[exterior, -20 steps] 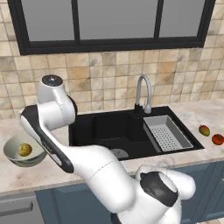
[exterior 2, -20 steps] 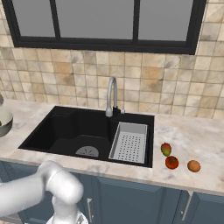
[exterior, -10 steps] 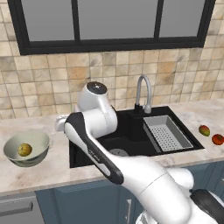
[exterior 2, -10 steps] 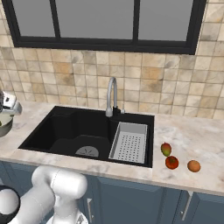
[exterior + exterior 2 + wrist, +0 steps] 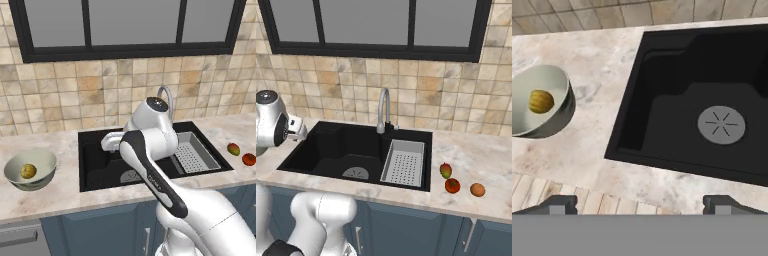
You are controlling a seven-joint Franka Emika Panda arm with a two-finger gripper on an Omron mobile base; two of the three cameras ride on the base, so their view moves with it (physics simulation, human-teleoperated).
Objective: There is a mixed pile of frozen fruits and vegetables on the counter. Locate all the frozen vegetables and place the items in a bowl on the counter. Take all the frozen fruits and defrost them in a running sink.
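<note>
Right base view: orange ball (image 5: pixel 477 189) beside tomato (image 5: pixel 452 185).

text: none legible | labels — none | signs — none

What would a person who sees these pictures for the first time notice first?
Probably the large black sink set in the middle of the beige counter, with the white arm swung over it. Then the grey-green bowl on the counter left of the sink, holding one yellowish piece. Last, three small pieces right of the sink: a red-green oval, a red tomato-like piece and an orange ball.
</note>
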